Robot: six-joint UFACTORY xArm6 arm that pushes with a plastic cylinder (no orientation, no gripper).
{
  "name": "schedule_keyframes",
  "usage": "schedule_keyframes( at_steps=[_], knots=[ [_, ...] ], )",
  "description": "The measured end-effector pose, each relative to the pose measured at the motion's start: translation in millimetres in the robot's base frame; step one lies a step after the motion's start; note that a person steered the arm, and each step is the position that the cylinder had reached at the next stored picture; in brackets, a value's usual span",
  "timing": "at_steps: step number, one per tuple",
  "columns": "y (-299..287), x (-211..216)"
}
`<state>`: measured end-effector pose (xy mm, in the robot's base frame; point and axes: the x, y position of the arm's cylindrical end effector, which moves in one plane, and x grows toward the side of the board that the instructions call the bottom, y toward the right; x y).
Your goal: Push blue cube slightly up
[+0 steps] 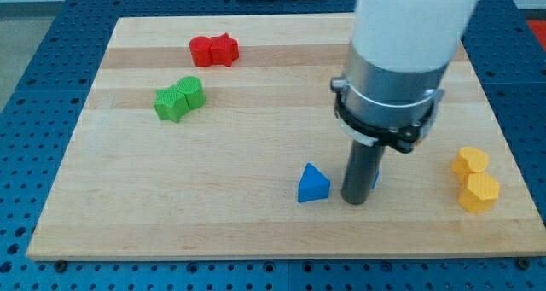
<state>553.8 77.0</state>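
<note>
My tip (355, 200) stands on the wooden table (256, 231), near the view's bottom edge, with a blue triangle (313, 184) just to its left in the view. The blue cube (374, 178) is almost wholly hidden behind the rod; only a blue sliver shows at the rod's right side, touching or nearly touching it, so the cube's exact pose cannot be told.

The risk, as judged from here: the tip looks set off toward the cube's left side rather than squarely below it, so an upward push could catch a corner, spin the cube or slide it toward the view's right instead of straight up. A sideways correction to the left could knock the triangle.

There are no fingers on this arm, only the bare rod, so nothing is grasped or released; it holds nothing.

Well apart lie two red blocks (213, 50), two green blocks (179, 99) and two yellow blocks (474, 179).
</note>
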Motion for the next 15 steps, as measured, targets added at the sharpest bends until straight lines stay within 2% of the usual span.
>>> schedule_keyframes(
  at_steps=[1,6,7,10,15],
  knots=[
    [-14,-3],
    [-9,-3],
    [-8,3],
    [-8,65],
    [3,64]
  ],
)
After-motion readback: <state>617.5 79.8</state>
